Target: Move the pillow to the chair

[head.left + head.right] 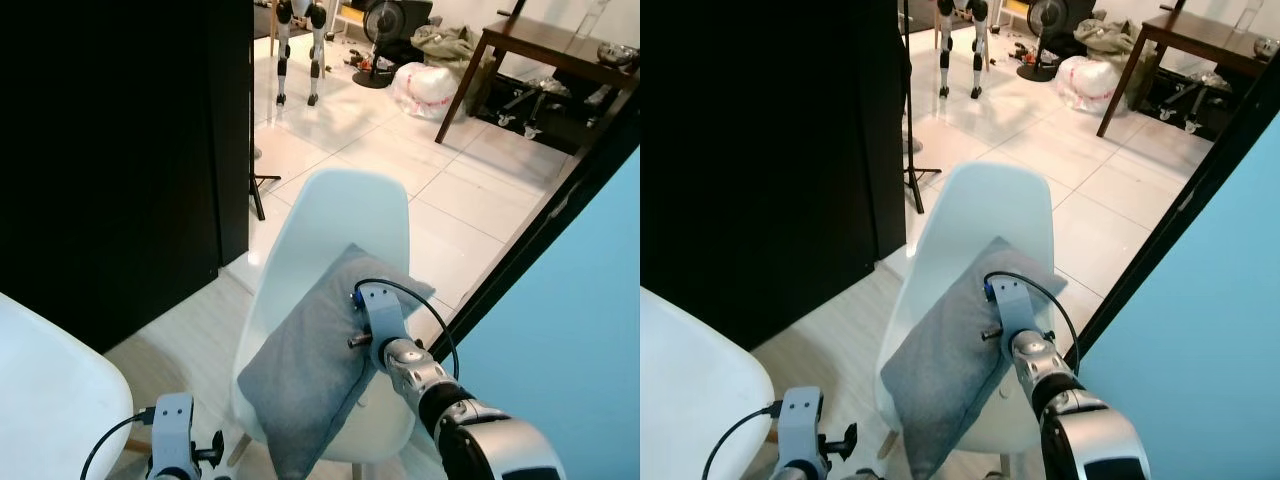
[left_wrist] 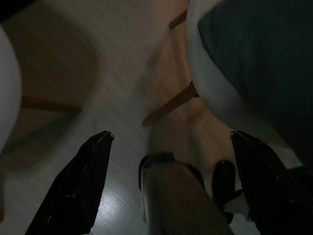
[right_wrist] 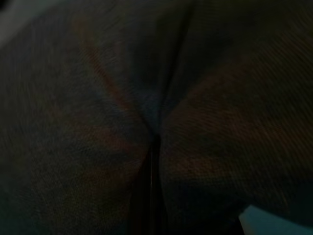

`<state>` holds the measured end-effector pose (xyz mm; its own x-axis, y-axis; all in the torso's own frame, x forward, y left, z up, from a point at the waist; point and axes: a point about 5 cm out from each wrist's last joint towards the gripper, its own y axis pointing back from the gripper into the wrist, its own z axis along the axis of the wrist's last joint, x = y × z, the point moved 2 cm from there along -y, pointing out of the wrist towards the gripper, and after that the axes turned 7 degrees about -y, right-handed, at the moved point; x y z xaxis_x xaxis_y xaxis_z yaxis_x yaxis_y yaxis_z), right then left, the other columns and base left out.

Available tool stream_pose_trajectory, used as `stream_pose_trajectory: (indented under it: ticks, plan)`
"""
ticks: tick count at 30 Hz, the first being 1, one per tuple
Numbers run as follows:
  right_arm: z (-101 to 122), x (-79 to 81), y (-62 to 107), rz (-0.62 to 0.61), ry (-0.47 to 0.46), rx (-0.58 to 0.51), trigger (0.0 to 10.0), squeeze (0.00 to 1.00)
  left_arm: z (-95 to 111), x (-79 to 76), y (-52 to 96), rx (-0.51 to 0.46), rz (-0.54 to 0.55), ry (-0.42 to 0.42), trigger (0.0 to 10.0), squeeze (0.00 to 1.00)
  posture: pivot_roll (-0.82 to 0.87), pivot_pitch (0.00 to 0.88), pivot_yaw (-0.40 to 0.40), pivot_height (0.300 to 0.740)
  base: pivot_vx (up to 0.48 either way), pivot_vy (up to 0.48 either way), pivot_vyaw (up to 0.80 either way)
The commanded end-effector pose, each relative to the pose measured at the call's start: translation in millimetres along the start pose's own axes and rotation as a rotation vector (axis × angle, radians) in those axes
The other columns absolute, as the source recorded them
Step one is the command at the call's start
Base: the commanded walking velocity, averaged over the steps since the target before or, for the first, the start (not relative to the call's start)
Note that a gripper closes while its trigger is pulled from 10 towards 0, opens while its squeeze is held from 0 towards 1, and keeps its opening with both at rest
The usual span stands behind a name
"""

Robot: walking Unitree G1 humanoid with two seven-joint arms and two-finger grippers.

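Where the right arm reaches over the white chair (image 1: 340, 215), right gripper (image 1: 352, 335) buried in the grey pillow (image 1: 305, 375), fingers hidden by the wrist housing and the cloth, so spread of the fingers impossible to tell. Right wrist view nearly black: only dark grey fabric folded into a deep crease (image 3: 154, 132) close to the lens, with a pale sliver at one corner. Pillow's lower corner cut off by the frame edge in the left eye view; chair legs mostly hidden under the seat, two wooden legs visible in the left wrist view.

Pillow lying tilted on the chair, upper corner leaning against the backrest near its right edge, lower corner hanging past the seat's front edge. Right gripper pressed into the pillow's upper half, touching it, cloth puckered around the contact.

Left gripper (image 2: 171, 142) hanging low beside the chair's front left, fingers spread wide, holding nothing, pointed at the pale floor (image 2: 112, 98). Grey cloth and white seat rim dimly seen past one finger.

At the lower left, rounded edge of a second white chair (image 1: 50, 390). Behind, black panel (image 1: 120, 150), dark wooden table (image 1: 545, 50), white plastic bag (image 1: 428, 88), legs of another robot (image 1: 300, 55) standing on the tiles
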<state>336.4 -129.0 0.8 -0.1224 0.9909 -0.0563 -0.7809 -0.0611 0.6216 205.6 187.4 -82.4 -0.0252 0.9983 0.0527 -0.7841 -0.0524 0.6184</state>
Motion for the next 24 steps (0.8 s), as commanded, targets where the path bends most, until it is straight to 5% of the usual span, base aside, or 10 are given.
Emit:
stream_pose_trajectory:
  ticks: [1, 12, 24]
  plan:
    - [-18, 4.7, 1.1, 0.015, 0.006, 0.069, 10.0, 0.0, -4, -3.0, 1.9, 0.006, -0.014, -0.013, 10.0, 0.0, 0.11, 0.098, -0.101, 0.63, 0.0, 0.0, 0.0]
    - [-23, 16.3, 1.6, 0.069, -0.073, 0.097, 10.0, 0.0, -6, -0.6, 3.0, 0.013, -0.012, -0.019, 10.0, 0.0, 0.12, 0.084, -0.095, 0.611, 0.0, 0.0, 0.0]
    - [-58, 44.8, 8.5, 0.165, 0.114, 0.253, 10.0, 0.0, -4, 1.2, 2.6, 0.003, -0.005, -0.017, 10.0, 0.0, 0.12, 0.086, -0.1, 0.611, 0.0, 0.0, 0.0]
